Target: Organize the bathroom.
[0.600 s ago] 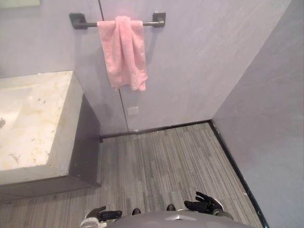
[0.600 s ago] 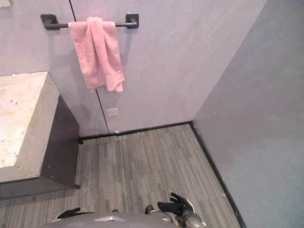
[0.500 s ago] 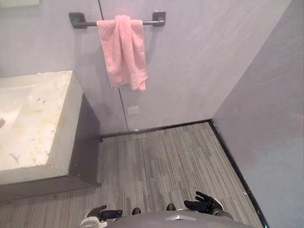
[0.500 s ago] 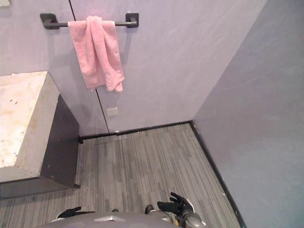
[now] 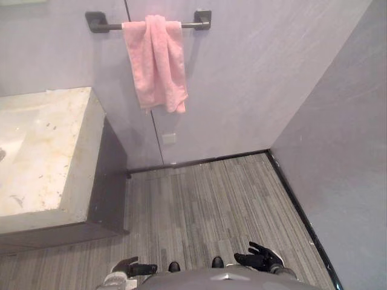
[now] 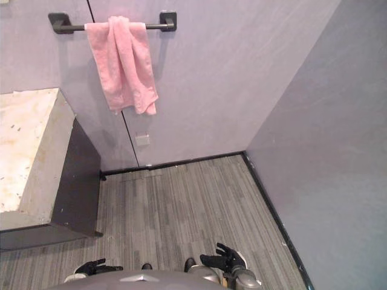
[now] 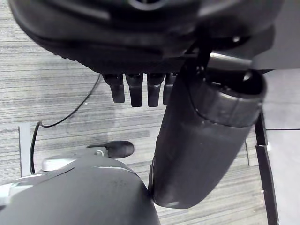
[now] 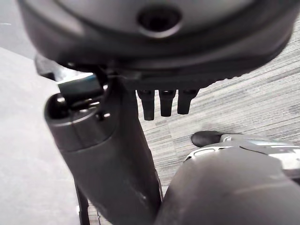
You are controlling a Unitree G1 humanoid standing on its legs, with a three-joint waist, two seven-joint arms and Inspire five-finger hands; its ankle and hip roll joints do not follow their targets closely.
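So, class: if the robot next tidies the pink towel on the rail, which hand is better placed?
Left, probably. The pink towel hangs on the dark wall rail left of centre. Left hand and right hand both hang low, open and empty.

Both hands hang low above the striped floor [image 5: 199, 199], left hand [image 5: 130, 266] and right hand [image 5: 259, 260] with fingers relaxed, holding nothing.

A dark towel bar [image 5: 148, 23] is fixed high on the wall, and a pink towel [image 5: 155, 63] hangs bunched over it. Below and left of the bar, a pale stained counter [image 5: 42, 151] tops a dark cabinet [image 5: 109, 181] standing on the grey striped floor [image 5: 205, 205].
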